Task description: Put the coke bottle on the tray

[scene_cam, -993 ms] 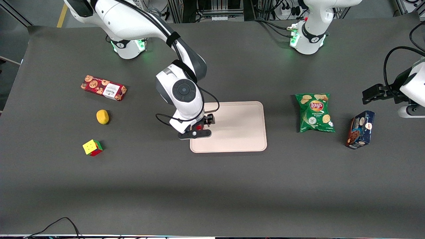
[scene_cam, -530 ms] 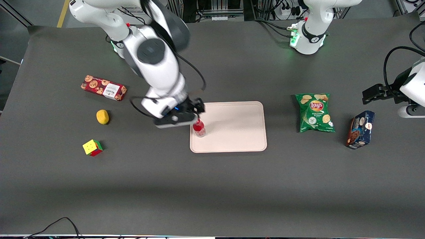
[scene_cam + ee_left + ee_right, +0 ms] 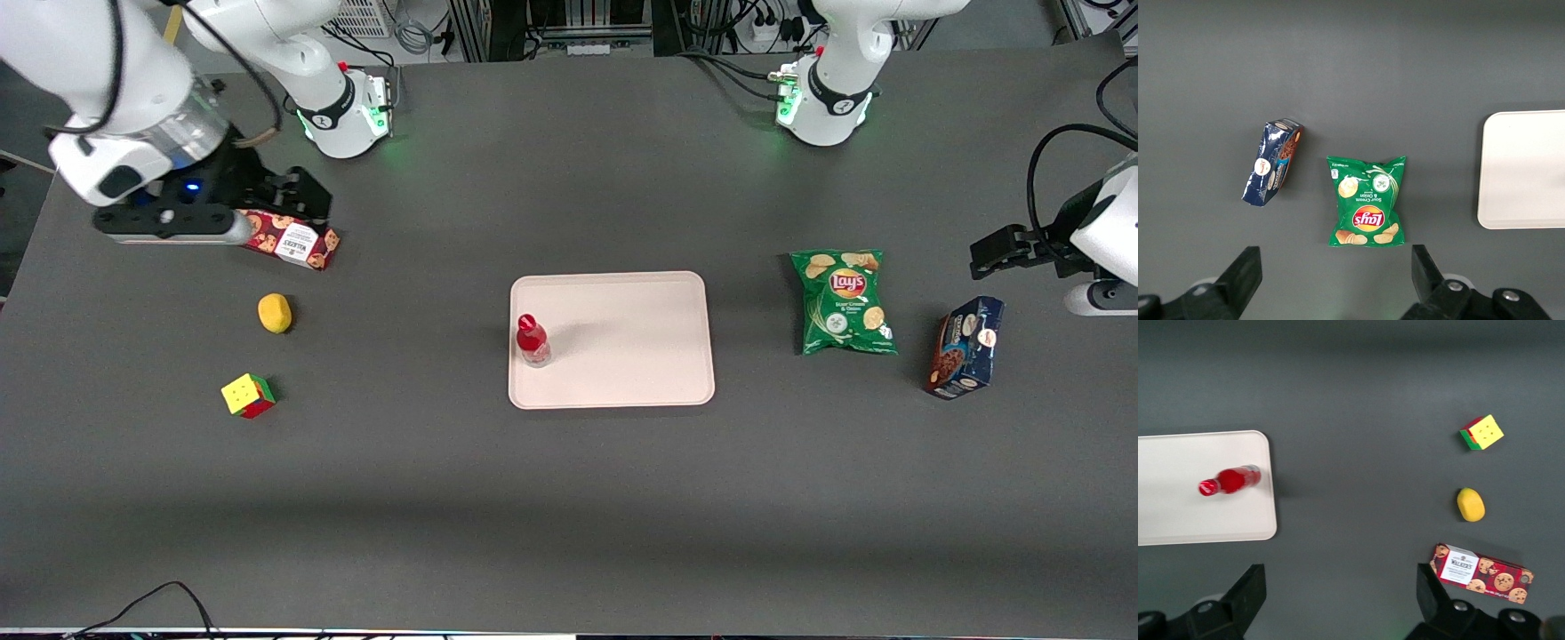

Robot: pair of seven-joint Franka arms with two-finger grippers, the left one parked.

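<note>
Gripper, jaws spread and empty, hangs above the cookie box, well apart from the tray; coke bottle stands upright on the tray just inside its rim, so placement looks complete, next move only parking.

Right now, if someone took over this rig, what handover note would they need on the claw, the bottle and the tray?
Claw: open and empty, raised over the red cookie box toward the working arm's end of the table, well away from the tray.
Small red coke bottle with red cap: standing upright on the large pale pinkish-beige plastic tray, close to the rim on the working arm's side.
Done: bottle placed and released.
Left: nothing for the placement; at most, park the arm.
</note>
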